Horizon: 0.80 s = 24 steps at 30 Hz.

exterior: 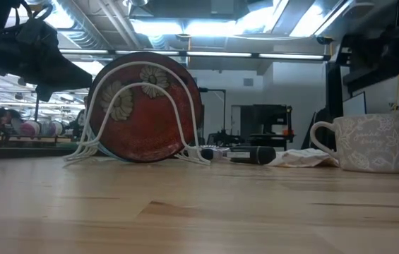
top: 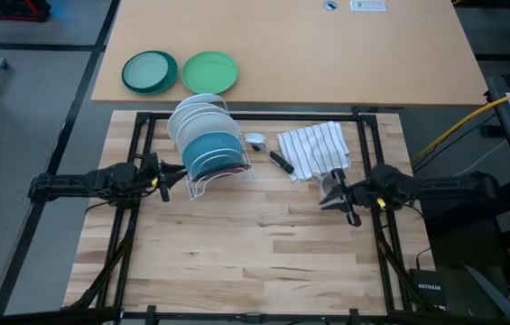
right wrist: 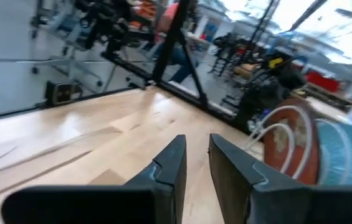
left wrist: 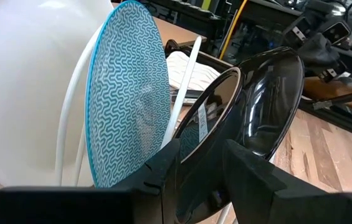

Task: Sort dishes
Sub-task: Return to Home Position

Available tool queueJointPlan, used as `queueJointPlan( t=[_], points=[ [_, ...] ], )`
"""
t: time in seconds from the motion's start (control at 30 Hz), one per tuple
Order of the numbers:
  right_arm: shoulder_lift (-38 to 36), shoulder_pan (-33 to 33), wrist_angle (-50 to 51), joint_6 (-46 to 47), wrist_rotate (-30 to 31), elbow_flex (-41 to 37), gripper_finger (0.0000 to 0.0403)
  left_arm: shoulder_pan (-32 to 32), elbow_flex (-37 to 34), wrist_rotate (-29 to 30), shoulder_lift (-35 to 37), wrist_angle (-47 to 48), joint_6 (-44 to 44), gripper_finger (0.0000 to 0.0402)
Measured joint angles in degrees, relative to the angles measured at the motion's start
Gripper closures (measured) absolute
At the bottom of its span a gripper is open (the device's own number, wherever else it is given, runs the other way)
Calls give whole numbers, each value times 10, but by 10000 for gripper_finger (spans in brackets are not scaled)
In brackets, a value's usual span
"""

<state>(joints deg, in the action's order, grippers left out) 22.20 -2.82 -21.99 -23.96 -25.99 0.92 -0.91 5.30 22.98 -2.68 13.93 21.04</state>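
Observation:
Several dinner plates stand on edge in a white wire rack [top: 196, 187]: the white ones [top: 199, 116] farthest, the teal one [top: 211, 149] in the middle, and the dark red flowered one [exterior: 146, 106] nearest. My left gripper [top: 175, 176] is at the rack's left side, shut on the dark red plate [left wrist: 269, 93]. Beside that plate, the left wrist view shows the teal plate [left wrist: 126, 106] and a white plate [left wrist: 26, 93]. My right gripper [top: 334, 194] hovers right of the rack, near the towel. Its fingers [right wrist: 176, 162] are close together and hold nothing. My left gripper pinches the dark red plate's rim [left wrist: 208, 134] at the plate's left edge, one finger on each face. The fingers come level from the table's left. The plate stands on edge in the rack [exterior: 185, 134], its flowered face toward the table's near edge.
A black-handled dish brush and a striped towel [top: 313, 149] lie right of the rack. A pale mug [exterior: 365, 143] shows at the right in the low view. Three green plates [top: 180, 72] sit on the far table. The near half of the table is bare wood.

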Motion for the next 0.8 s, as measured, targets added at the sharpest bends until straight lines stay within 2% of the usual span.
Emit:
queueJointPlan(
  t=[0.13, 0.37, 0.47, 0.57, 0.8],
  points=[
    [0, -50, 11, 2, -78, 12, 329, 0, 0, 0, 0, 0, 0, 293],
    [0, -120, 11, 13, -115, 26, 329, 0, 0, 0, 0, 0, 0, 293],
    [0, -142, 10, 20, -151, 27, 329, 0, 0, 0, 0, 0, 0, 292],
    [0, -159, 9, 21, -194, 27, 329, 0, 0, 0, 0, 0, 0, 293],
    [0, -164, -30, 32, -246, 28, 329, 0, 0, 0, 0, 0, 0, 293]
  ],
)
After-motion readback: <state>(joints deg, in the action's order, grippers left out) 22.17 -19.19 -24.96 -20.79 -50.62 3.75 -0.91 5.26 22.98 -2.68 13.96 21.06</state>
